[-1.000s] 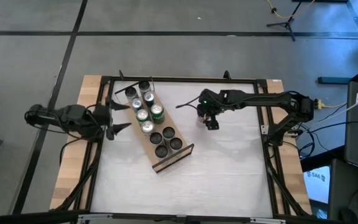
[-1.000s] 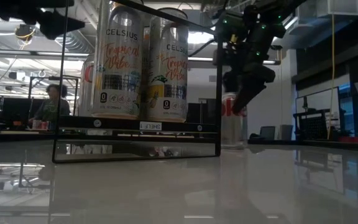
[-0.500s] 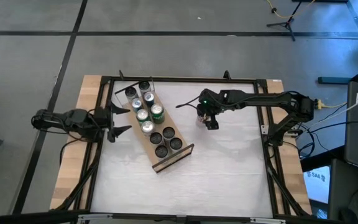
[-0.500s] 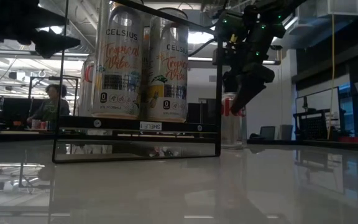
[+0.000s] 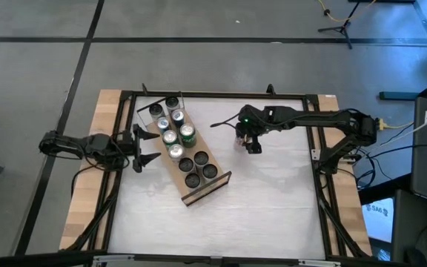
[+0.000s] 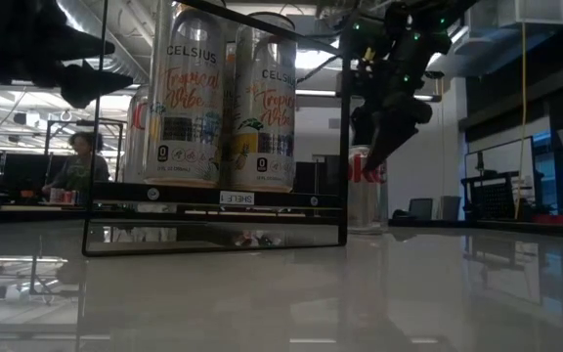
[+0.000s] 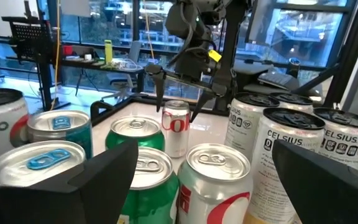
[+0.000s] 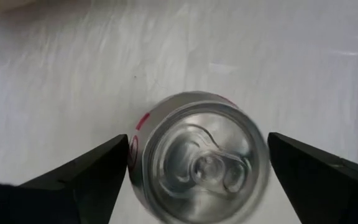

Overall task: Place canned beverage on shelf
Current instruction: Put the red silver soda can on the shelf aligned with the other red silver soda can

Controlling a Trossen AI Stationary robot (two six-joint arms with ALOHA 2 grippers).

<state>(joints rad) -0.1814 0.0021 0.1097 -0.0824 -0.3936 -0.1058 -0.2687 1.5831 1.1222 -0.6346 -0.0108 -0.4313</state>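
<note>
Shelf (image 5: 185, 159) holds eleven cans; one red-and-silver can (image 8: 197, 158) stands unshelved on the bench (image 5: 273, 200), between the right gripper's (image 5: 245, 142) wide-open fingers, ungripped. Left gripper (image 5: 145, 146) open, empty.

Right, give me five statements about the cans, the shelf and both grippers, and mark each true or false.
1. The right gripper is directly above a lone silver can standing on the table. True.
2. That can lies on its side. False: it stands upright.
3. The right gripper's fingers are clamped on the can. False: they stand open, apart from it.
4. The shelf already holds several cans. True.
5. The left gripper holds a can. False: it is open and empty beside the shelf.
</note>
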